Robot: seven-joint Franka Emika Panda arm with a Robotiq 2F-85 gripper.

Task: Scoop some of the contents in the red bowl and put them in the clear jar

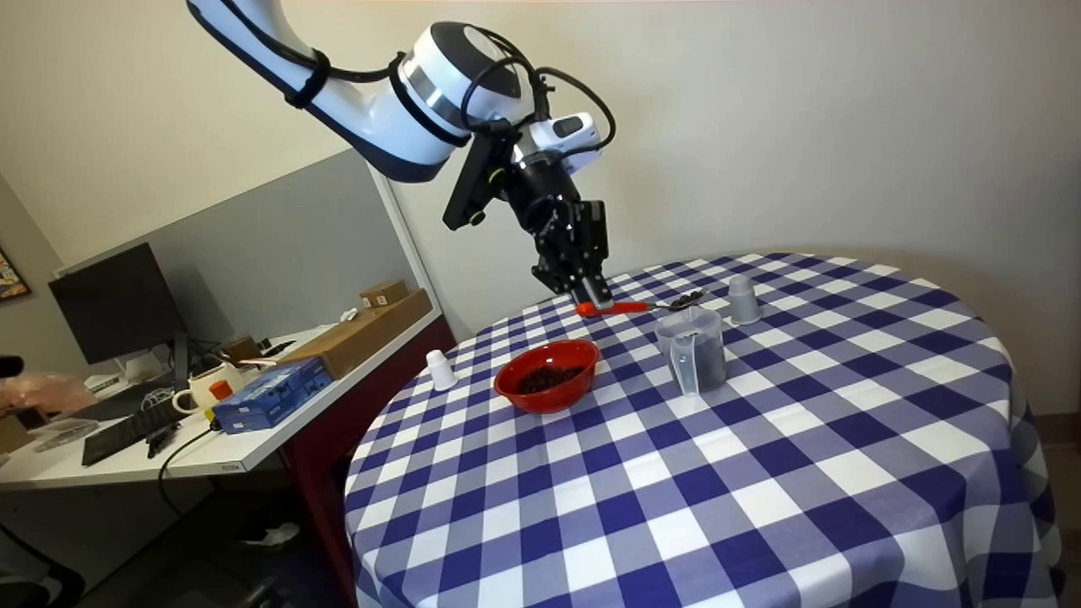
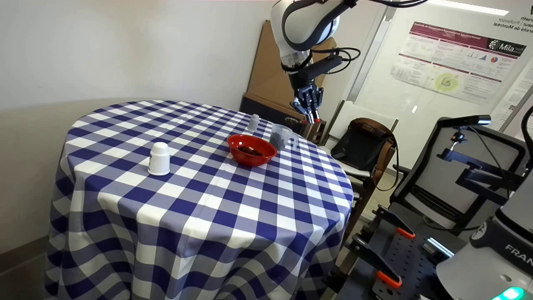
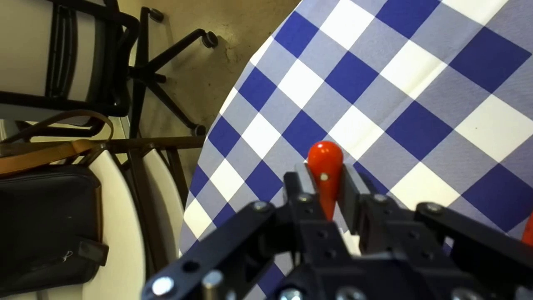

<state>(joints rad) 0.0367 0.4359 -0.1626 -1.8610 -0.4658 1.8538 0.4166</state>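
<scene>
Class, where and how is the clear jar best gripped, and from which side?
Probably by its handle, coming level from the handle's own side and closing across its narrow strip. The clear jar stands upright, and in an exterior view its handle juts out right, while the red bowl sits left. The hand grips a spoon, so it would likely need freeing first.
</scene>
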